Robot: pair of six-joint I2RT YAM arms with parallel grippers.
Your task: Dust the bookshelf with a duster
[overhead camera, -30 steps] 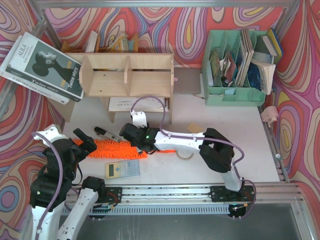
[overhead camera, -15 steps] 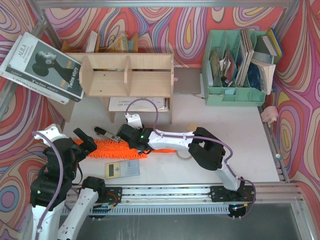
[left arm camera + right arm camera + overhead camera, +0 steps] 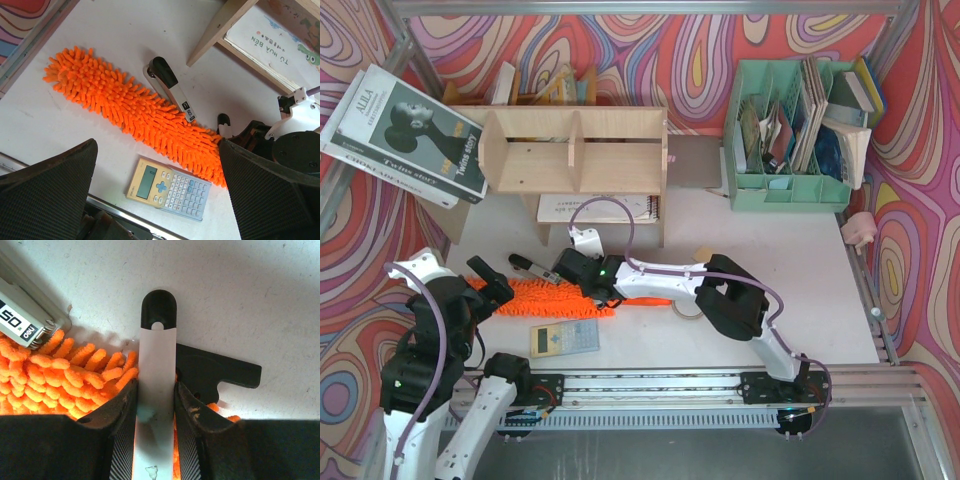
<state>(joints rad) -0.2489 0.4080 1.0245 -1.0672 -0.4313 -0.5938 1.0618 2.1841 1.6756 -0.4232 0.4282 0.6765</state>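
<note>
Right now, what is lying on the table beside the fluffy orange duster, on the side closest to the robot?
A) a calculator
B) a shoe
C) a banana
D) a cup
A: the calculator lies flat on the table just beside the duster, on the robot's side of it.

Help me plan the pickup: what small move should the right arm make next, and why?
Probably lift the duster a little with the right gripper: it is down in the fluff at the handle end, the duster lies flat on the table, and the fingers have already closed on it.
</note>
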